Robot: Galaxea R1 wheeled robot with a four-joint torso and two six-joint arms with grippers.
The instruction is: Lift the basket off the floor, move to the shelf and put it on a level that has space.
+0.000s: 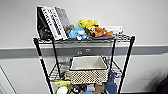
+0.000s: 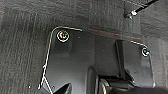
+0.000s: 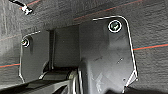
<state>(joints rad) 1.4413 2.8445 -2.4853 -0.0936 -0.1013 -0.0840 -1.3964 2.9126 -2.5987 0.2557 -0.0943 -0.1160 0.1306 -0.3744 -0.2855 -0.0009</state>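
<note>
The basket, beige weave with dark dots and a cream cloth lining, stands upright on the level, the second wire tier from the top of the shelf. It sits toward the front of that tier, between the black posts, and nothing is touching it. Both wrist views look down past my own dark plates at the floor, dark grey carpet with faint streaks.
The top tier holds leaning books and plush toys. Below the basket are yellow, green and blue items. A white wall with a grey rail runs behind. A thin dark bar with a pale end lies over the carpet.
</note>
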